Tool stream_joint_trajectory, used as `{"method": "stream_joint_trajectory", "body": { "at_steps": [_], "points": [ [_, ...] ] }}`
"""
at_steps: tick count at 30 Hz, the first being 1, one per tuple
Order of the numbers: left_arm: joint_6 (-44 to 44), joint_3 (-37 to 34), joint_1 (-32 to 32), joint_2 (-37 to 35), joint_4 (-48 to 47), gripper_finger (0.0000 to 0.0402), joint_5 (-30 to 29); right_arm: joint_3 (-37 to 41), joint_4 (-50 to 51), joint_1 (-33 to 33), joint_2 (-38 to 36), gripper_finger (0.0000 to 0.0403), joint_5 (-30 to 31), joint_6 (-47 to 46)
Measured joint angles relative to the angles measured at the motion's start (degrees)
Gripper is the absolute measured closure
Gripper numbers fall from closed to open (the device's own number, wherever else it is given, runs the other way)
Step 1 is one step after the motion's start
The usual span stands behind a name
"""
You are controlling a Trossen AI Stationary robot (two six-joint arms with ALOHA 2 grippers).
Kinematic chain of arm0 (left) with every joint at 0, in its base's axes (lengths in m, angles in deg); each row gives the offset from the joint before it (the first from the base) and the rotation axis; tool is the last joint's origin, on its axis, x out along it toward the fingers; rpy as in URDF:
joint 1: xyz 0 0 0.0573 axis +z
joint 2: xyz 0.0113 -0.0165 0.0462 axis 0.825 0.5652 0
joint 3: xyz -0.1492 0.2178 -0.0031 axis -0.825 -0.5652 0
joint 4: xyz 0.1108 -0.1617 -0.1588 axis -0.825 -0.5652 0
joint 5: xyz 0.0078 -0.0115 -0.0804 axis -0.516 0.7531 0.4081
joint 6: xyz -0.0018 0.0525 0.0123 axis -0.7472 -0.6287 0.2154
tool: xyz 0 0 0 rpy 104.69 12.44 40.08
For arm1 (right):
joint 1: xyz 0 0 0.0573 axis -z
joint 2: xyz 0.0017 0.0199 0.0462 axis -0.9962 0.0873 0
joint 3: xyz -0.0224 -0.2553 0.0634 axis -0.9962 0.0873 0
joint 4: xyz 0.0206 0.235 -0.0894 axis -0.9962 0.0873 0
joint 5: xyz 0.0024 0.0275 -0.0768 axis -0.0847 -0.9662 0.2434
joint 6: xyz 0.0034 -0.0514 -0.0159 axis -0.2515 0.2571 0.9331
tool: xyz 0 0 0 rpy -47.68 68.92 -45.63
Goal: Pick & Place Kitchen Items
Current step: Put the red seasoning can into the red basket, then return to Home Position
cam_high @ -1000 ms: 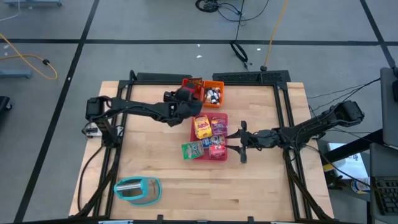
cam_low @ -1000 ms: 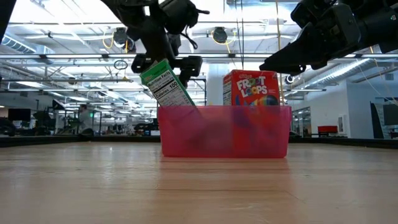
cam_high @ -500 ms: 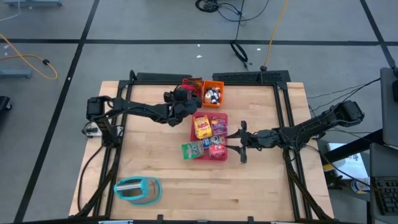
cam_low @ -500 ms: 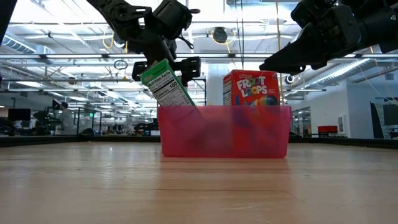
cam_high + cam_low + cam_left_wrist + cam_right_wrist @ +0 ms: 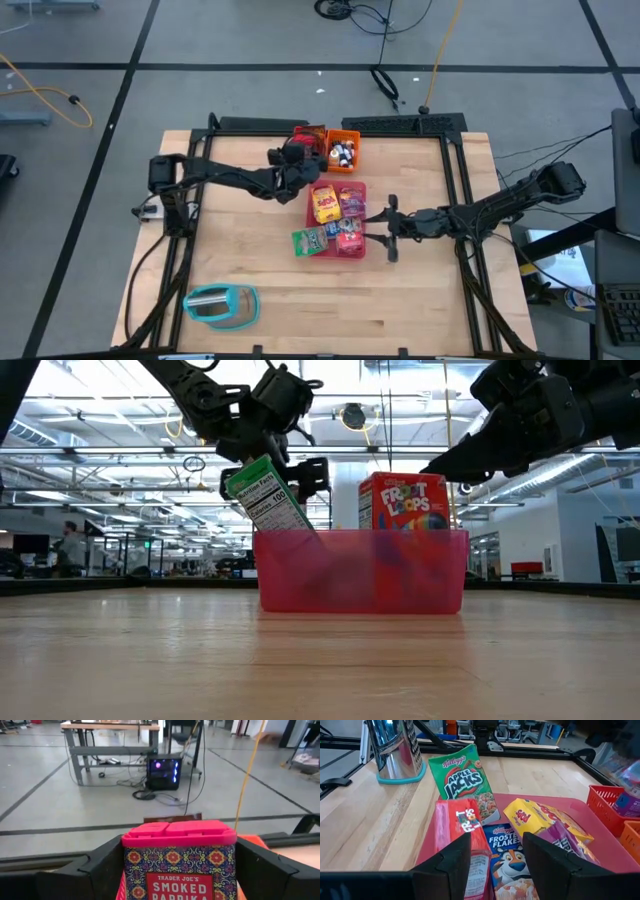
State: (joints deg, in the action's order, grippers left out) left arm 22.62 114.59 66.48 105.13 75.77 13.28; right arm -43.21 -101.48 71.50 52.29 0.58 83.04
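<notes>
My left gripper is at the far middle of the table, beside the red bin, and is shut on a paprika tin with a pink-red lid. My right gripper is open and empty at the right edge of the pink tray. In the right wrist view it looks over the tray. The tray holds a Froot Loops box, a Frosted Flakes box and a yellow packet. A green Apple Jacks box leans on the tray's near left rim. My left gripper pinches the paprika tin by its two opposite sides, just under the lid, between its two fingers. The fingers lie about level and point toward the table's far edge. The tin stands upright in the hold, lid up; its lower part is out of the picture.
An orange bin with small bottles stands beside the red bin at the far edge. A metal grater on a teal base stands at the near left. Bare wood lies around the tray to the left, right and near side.
My left gripper has gone a little toward the table's far edge and the bins, still shut on the tin. My right gripper has kept still.
</notes>
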Motion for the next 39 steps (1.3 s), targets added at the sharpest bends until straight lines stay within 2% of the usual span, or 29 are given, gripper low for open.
{"method": "stream_joint_trajectory", "body": {
  "at_steps": [4,13,25,39],
  "points": [
    [-0.60,-0.05,0.46,1.21,1.04,0.0074,0.09,1.60,-2.93,0.17,0.00,0.0232,0.00,0.00],
    [-3.04,0.00,1.15,2.42,3.42,0.0098,0.97,2.64,-4.76,1.54,0.00,0.0232,0.01,-0.33],
    [-4.00,0.00,1.36,2.33,4.01,0.0049,1.52,2.64,-4.72,1.55,0.00,0.0232,0.00,-0.26],
    [-7.12,0.00,0.91,2.31,3.85,0.0050,1.58,2.64,-4.70,1.55,0.00,0.0232,0.00,-0.42]
  ]
}}
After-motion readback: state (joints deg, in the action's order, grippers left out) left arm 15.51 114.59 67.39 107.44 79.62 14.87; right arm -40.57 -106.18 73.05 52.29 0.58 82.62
